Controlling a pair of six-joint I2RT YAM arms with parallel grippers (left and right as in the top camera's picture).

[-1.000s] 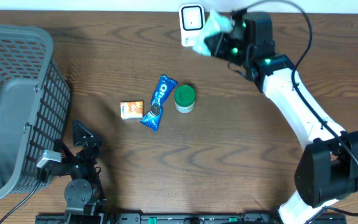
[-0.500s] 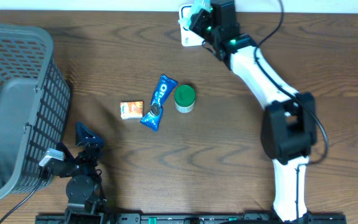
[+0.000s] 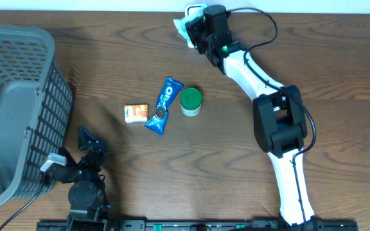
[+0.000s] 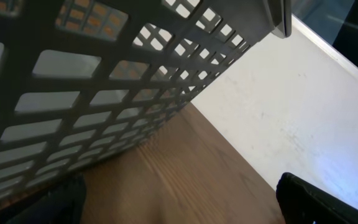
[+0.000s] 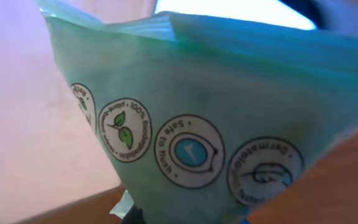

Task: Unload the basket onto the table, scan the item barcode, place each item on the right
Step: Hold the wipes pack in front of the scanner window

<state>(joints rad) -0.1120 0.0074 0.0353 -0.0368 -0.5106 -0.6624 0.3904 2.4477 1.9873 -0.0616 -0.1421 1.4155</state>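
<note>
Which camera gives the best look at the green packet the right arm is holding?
Right wrist: the green packet fills the frame, its round printed badges legible. Overhead shows just a pale corner of it beyond the right gripper. Left wrist shows the basket, not the packet.

There is one basket, one blue packet, one orange packet, one jar and one green pouch. Two arms show, a left arm and a right arm. A white corner behind the pouch may be one scanner.
</note>
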